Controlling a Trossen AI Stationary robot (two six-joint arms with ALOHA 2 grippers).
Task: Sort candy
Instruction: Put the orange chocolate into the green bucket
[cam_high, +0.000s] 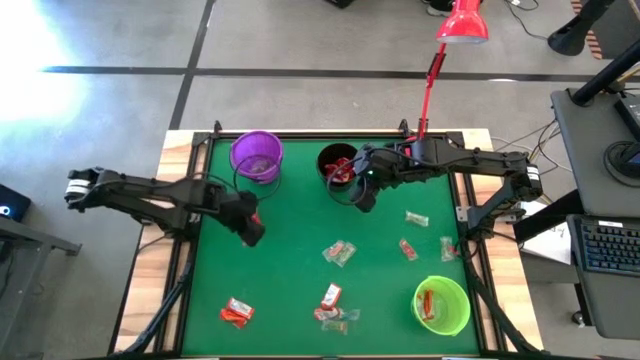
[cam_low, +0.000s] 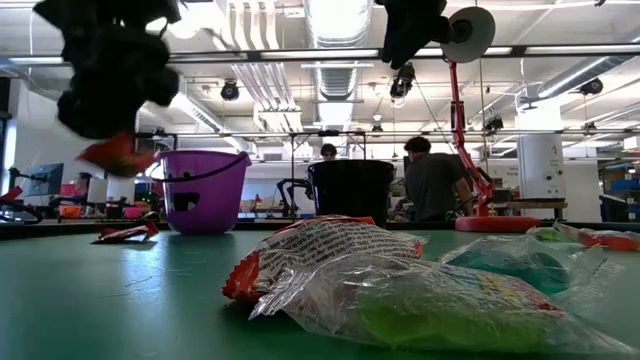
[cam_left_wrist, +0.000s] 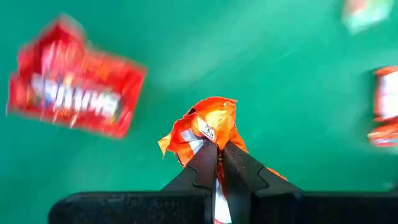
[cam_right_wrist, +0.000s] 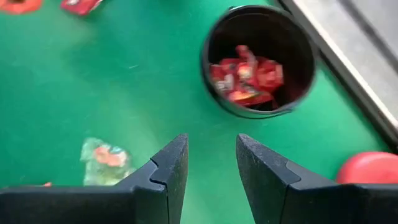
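My left gripper (cam_high: 252, 228) is shut on an orange-red wrapped candy (cam_left_wrist: 208, 127) and hovers over the green mat (cam_high: 290, 260), near of the purple cup (cam_high: 257, 155). In the low view the candy (cam_low: 115, 153) hangs under the gripper (cam_low: 110, 80), clear of the table. My right gripper (cam_right_wrist: 211, 155) is open and empty, just near of the black cup (cam_right_wrist: 261, 59), which holds several red candies (cam_right_wrist: 245, 78). A red candy (cam_left_wrist: 74, 87) lies on the mat below my left gripper. A pale green candy (cam_right_wrist: 106, 158) lies near my right gripper. My left gripper pinches the crumpled orange-red wrapper (cam_left_wrist: 208, 140) between its two fingertips. The fingers point down from above. The candy is lifted clear of the mat, and most of the wrapper sticks out beyond the fingertips.
A green cup (cam_high: 441, 305) with a red candy in it stands at the near right. Several candies lie loose on the mat (cam_high: 338, 252), (cam_high: 236, 313), (cam_high: 330, 300), (cam_high: 416, 218). A red lamp (cam_high: 462, 25) rises at the far edge. People stand beyond the table (cam_low: 432, 180).
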